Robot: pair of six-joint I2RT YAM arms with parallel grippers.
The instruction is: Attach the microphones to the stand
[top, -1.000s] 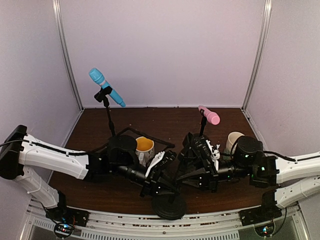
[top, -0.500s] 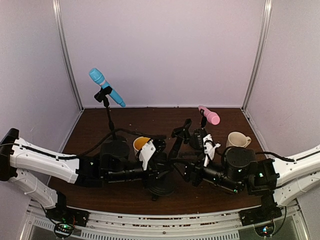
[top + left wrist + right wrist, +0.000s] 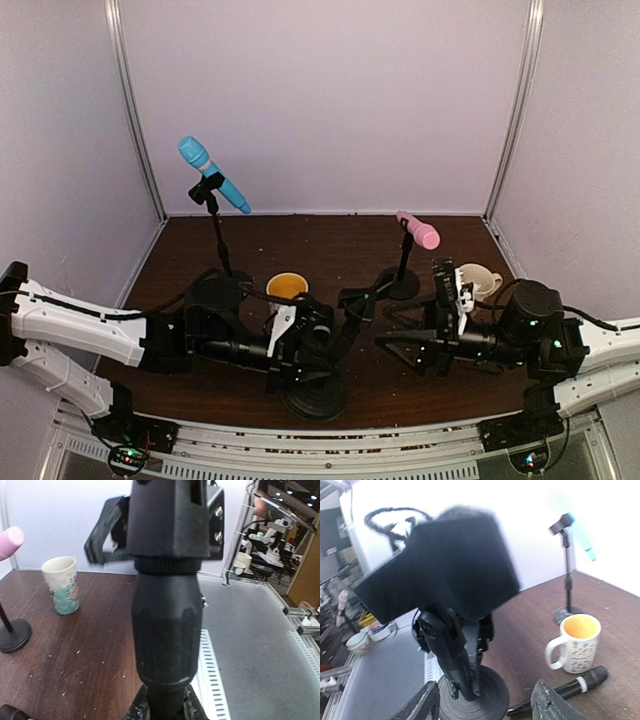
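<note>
Black microphone (image 3: 562, 691) lies flat on the brown table (image 3: 615, 607), lower right in my right wrist view, just below the yellow-lined mug (image 3: 575, 645). Blue microphone (image 3: 212, 176) sits clipped on a tall stand (image 3: 218, 240) at upper left of the overhead view. The pink microphone (image 3: 419, 231) sits on a short stand (image 3: 404, 270) right of centre. My left pincer (image 3: 165, 711) is clenched on another black stand (image 3: 167, 630). My right pincer (image 3: 486, 685) is released.

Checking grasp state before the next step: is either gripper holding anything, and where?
Left gripper is shut on the black stand, low on its thick post. Right gripper is open, holding nothing.
</note>
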